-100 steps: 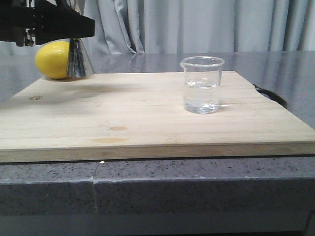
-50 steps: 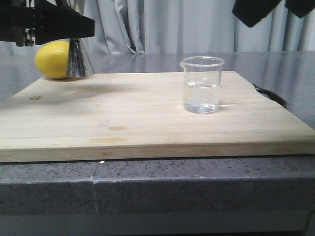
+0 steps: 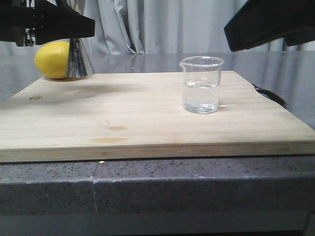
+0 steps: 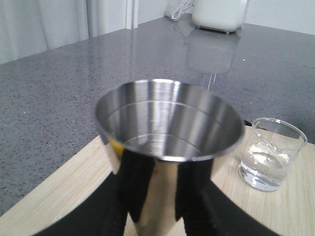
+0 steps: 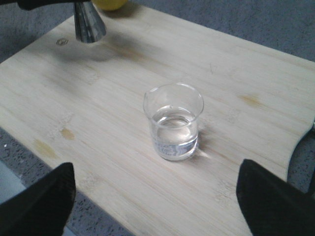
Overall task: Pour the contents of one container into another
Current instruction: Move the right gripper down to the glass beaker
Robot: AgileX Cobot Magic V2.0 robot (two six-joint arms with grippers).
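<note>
While left hand [image 4: 156, 206] pinches jigger [image 4: 167, 147], right hand [image 5: 157, 196] spread above beaker [image 5: 173, 123]

Right gripper [image 3: 269, 24] lower and larger at upper right (absent a second ago).

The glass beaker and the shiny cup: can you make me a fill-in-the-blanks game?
1. The beaker stands on the wooden ____.
2. The fruit behind the jigger is a ____.
3. The left pincer is shut on the ____.
4. The liquid in the beaker looks ____.

Missing words: board; lemon; jigger; clear
</note>
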